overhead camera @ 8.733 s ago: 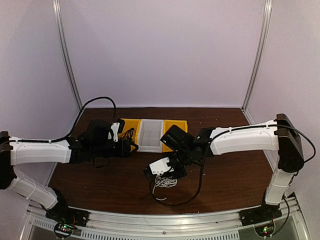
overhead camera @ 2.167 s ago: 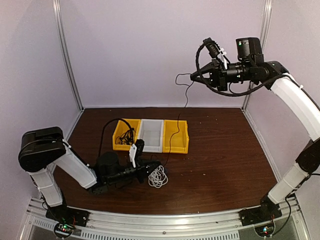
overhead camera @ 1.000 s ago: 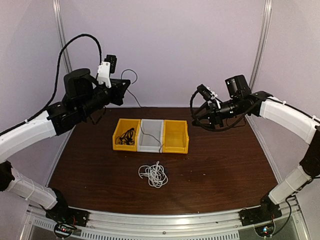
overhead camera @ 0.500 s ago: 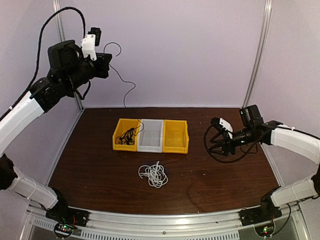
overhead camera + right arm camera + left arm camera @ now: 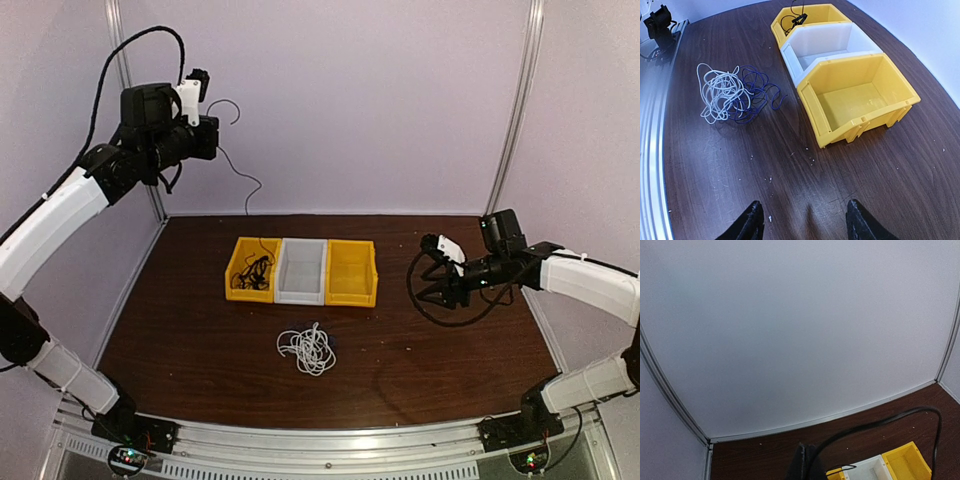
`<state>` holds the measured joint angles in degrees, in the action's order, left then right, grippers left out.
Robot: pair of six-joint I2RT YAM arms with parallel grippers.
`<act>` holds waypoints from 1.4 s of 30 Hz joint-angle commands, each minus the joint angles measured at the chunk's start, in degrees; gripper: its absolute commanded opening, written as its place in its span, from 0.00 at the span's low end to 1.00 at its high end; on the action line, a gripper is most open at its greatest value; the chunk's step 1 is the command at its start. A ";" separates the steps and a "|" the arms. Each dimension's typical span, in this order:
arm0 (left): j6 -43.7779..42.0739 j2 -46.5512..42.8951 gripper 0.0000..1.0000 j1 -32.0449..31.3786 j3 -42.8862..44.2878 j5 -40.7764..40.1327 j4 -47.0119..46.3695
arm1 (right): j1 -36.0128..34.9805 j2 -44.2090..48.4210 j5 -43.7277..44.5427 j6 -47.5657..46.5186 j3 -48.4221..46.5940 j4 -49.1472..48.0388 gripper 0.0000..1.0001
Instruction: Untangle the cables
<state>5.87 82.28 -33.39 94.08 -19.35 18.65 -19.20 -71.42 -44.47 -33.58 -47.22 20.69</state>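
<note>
The left jaws, raised high on the left arm (image 5: 55,215), are clenched on a thin black cable (image 5: 880,422). This cable hangs from them down into the left yellow bin (image 5: 245,294) far below. The right jaws stand released well above the worktop (image 5: 450,350), grasping nothing. A tangle of white cable (image 5: 715,92) and dark purplish cable (image 5: 755,92) lies on the worktop ahead and left of the right jaws, apart from them. The right yellow bin (image 5: 875,122) stands ahead of these jaws, with the white bin (image 5: 792,62) beyond it.
</note>
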 commanded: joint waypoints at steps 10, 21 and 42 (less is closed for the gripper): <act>1.73 2.71 0.00 4.38 -3.54 3.91 -3.26 | 0.39 0.07 1.29 -1.29 0.47 -1.44 0.57; 5.23 2.05 0.00 4.38 -13.06 6.02 -6.15 | 0.34 -0.69 1.45 -1.64 0.49 -1.29 0.57; 14.43 7.59 0.00 4.38 -24.35 16.27 -12.19 | 0.34 -0.81 1.57 -1.92 0.38 -0.91 0.57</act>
<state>17.89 88.07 -29.43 70.54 -6.04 10.46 -19.20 -72.10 -43.62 -34.79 -47.22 20.67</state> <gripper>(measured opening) 0.009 0.571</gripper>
